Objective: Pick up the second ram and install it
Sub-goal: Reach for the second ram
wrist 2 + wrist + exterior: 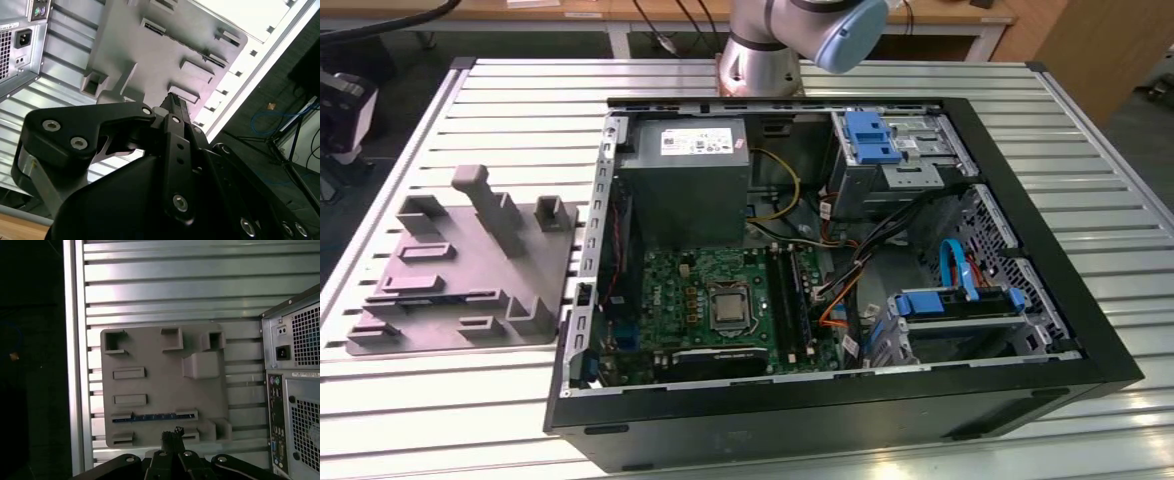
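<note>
Hovering above the grey holder tray (pixel 160 370), the pincer (pixel 172 435) has its fingers pressed together, with nothing between them. The ram (pixel 152 416), a blue-edged stick, lies in a slot of the tray, near the fingertips. Tray and open computer case (pixel 854 410) rest on the slatted table (pixel 454 400), the tray at the exterior view's left of the case.

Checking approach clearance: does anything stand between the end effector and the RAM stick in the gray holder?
Nothing visible does. In the first wrist view the end effector hangs over the edge of the gray holder, near the RAM stick seated in its slot, with only bare holder between them.
</note>
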